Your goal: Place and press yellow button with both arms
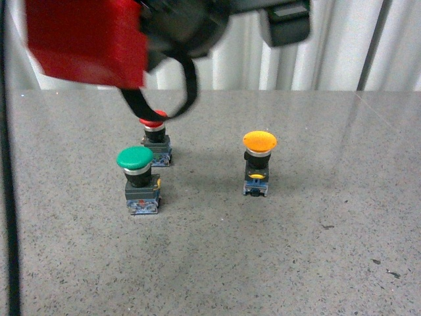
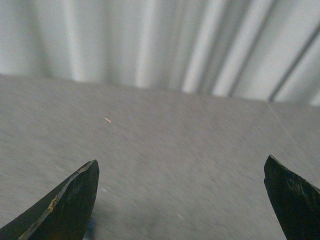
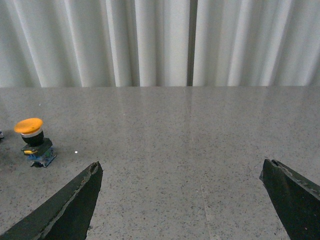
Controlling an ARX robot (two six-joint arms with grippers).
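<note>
Right pincer gapes wide, yellow button seemingly well aside.

No readable text, labels or numbers anywhere. Nothing legible on the yellow button, the green button or the red button.

Front and right wrist views, seemingly near, share yellow button.
</note>
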